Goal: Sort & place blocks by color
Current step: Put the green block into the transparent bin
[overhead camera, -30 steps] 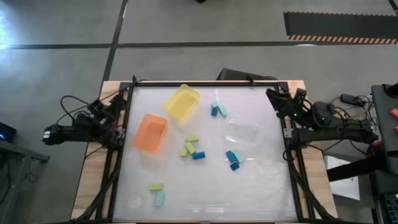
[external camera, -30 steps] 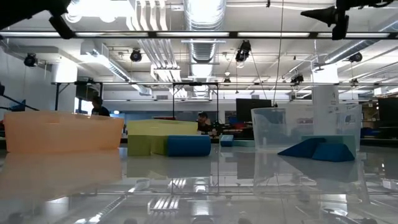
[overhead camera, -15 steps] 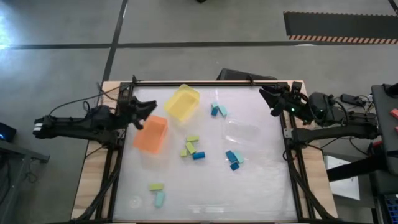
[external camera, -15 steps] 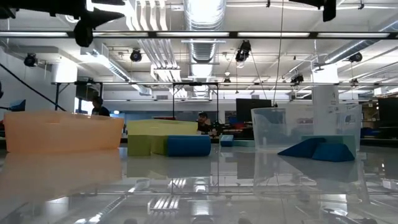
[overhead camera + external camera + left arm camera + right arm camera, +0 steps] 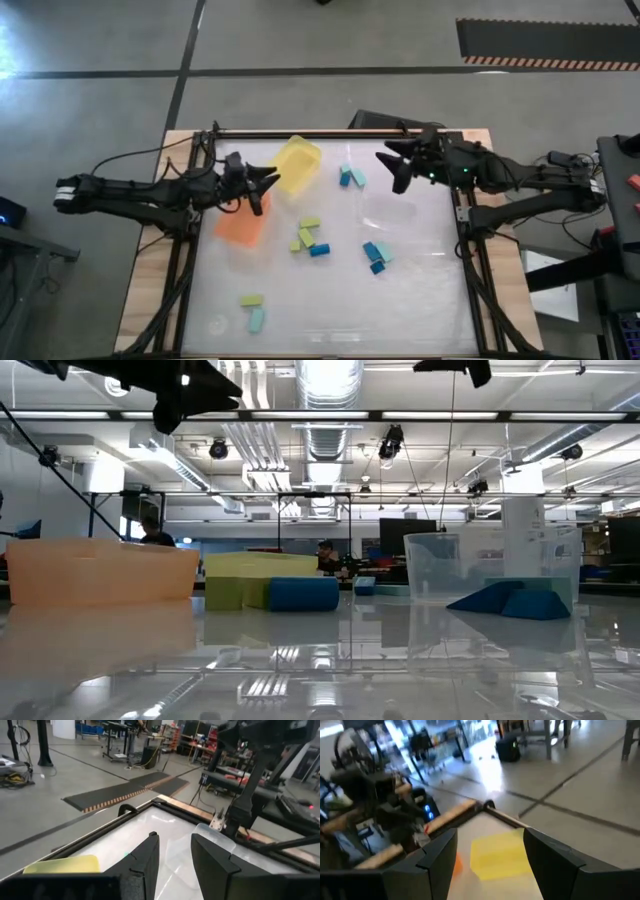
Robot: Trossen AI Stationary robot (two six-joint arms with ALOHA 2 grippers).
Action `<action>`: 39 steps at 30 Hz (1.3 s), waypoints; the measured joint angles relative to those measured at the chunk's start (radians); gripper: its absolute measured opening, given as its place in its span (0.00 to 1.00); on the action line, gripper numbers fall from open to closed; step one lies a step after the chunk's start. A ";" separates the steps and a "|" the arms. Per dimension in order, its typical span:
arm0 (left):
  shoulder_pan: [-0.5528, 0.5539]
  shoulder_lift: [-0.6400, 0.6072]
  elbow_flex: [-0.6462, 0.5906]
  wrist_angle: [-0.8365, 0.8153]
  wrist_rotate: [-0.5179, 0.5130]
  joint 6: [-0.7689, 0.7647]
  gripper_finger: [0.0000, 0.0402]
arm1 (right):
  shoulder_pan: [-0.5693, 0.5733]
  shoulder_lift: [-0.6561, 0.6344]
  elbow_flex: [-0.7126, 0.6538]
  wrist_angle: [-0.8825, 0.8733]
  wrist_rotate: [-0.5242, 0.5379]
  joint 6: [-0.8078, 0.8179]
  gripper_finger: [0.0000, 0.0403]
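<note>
Several small blocks lie flat on the white table: teal and blue ones (image 5: pixel 350 177) at the far middle, yellow-green and blue ones (image 5: pixel 308 237) at the centre, blue and teal ones (image 5: pixel 376 255) right of centre, and a yellow-green and a teal one (image 5: pixel 252 310) near the front left. My left gripper (image 5: pixel 262 186) hovers open above the orange bin (image 5: pixel 238 224), and nothing shows between its fingers (image 5: pixel 172 840). My right gripper (image 5: pixel 392 168) hovers open high over the table's far right part, beside the clear dish (image 5: pixel 388 210), also holding nothing (image 5: pixel 490 837).
A yellow bin (image 5: pixel 297 165) stands at the far side next to the orange bin. A black frame (image 5: pixel 330 133) edges the table. In the low view the bins, the clear dish (image 5: pixel 490 575) and blue blocks (image 5: pixel 510 602) stand low, with both arms high above them.
Both arms have swung in from the table's left and right edges toward its middle; the right gripper has risen and the left has sunk. The left gripper has come over the orange bin. The right gripper has come past the far right corner toward the clear dish. Both have tipped level. No block has moved.
</note>
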 joint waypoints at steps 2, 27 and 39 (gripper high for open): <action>0.000 -0.002 0.010 0.020 0.000 0.002 0.24 | -0.002 0.046 0.057 -0.046 -0.012 -0.016 0.54; 0.000 -0.155 0.028 0.022 -0.035 -0.003 0.24 | -0.164 0.657 0.316 -0.175 -0.673 -0.342 0.54; 0.000 -0.173 0.026 0.077 -0.089 0.082 0.24 | -0.123 0.904 0.581 -0.440 -0.623 -0.531 0.54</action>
